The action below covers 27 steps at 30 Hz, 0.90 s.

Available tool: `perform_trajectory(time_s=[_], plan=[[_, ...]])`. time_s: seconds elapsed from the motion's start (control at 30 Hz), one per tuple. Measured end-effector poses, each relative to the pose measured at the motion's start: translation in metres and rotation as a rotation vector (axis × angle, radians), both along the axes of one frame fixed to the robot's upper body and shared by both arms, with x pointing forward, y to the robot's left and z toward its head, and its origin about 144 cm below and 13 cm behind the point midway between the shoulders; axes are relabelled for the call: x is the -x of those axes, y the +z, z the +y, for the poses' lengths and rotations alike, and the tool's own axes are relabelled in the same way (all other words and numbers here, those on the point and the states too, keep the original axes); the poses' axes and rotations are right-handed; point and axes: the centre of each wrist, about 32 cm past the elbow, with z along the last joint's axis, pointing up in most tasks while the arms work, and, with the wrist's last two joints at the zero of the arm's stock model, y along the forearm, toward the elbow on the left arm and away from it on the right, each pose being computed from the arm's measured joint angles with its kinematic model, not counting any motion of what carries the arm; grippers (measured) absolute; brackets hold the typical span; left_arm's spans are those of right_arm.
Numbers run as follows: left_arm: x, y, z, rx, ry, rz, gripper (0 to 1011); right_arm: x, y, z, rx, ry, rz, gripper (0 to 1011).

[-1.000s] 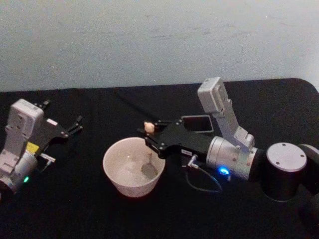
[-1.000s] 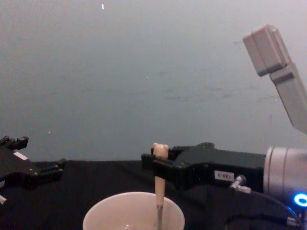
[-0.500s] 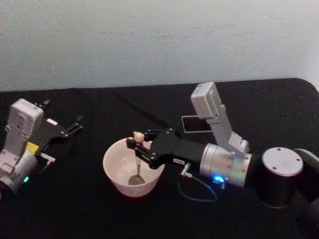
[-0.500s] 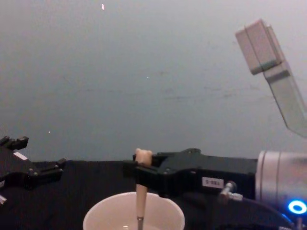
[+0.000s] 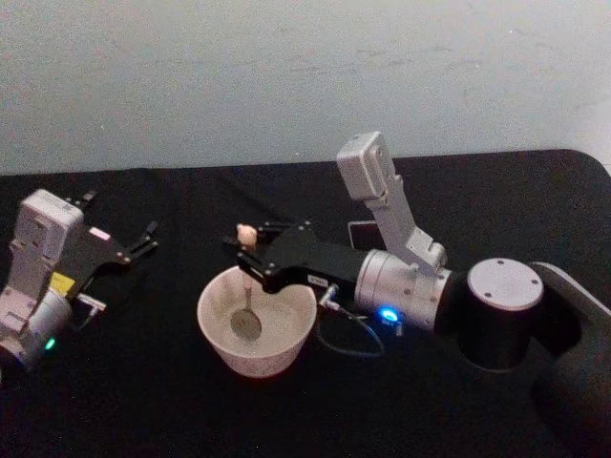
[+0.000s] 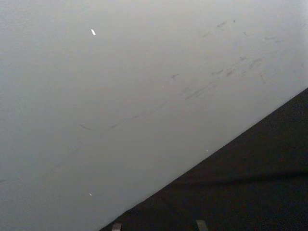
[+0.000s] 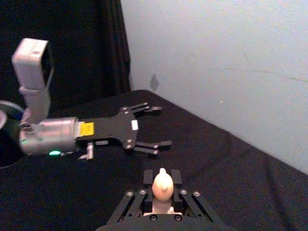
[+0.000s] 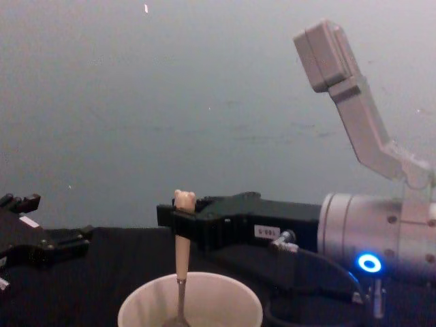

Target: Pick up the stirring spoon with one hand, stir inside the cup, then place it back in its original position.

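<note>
The cream-white cup (image 5: 212,298) stands at the middle of the black table. My right gripper (image 5: 246,251) hangs over its far left rim, shut on the stirring spoon (image 5: 246,303). The spoon stands nearly upright: its bear-head knob (image 5: 245,232) sticks up above the fingers and its metal bowl rests inside the cup. The chest view shows the pale handle (image 8: 181,240) running down into the cup (image 8: 139,312) from the right gripper (image 8: 178,216). The dark square holder (image 5: 359,232) sits behind the right arm, partly hidden. My left gripper (image 5: 146,239) is parked open at the left.
The table is covered in black cloth (image 5: 143,401), with a pale wall (image 5: 286,76) close behind it. A thin cable (image 5: 351,343) loops under the right wrist beside the cup. The right wrist view looks over the knob (image 7: 161,185) toward the left gripper (image 7: 155,127).
My right gripper has carried the spoon leftward across the cup, from its right side to its left. The spoon's bowl stayed inside the cup. The left arm has not moved.
</note>
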Motion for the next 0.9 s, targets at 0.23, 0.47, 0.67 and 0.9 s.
perform_trajectory(time_s=[0.23, 0.47, 0.67, 0.9], plan=[[0.000, 0.000, 0.000, 0.000, 0.000, 0.000, 1001, -0.014, 0.002, 0.001, 0.006, -0.048, -0.012, 214], [0.000, 0.000, 0.000, 0.000, 0.000, 0.000, 1001, -0.018, 0.002, -0.007, 0.017, -0.075, -0.019, 214], [0.000, 0.000, 0.000, 0.000, 0.000, 0.000, 1001, -0.017, 0.003, -0.021, 0.032, -0.090, -0.030, 214], [0.000, 0.000, 0.000, 0.000, 0.000, 0.000, 1001, -0.006, 0.005, -0.035, 0.029, -0.069, -0.023, 214]])
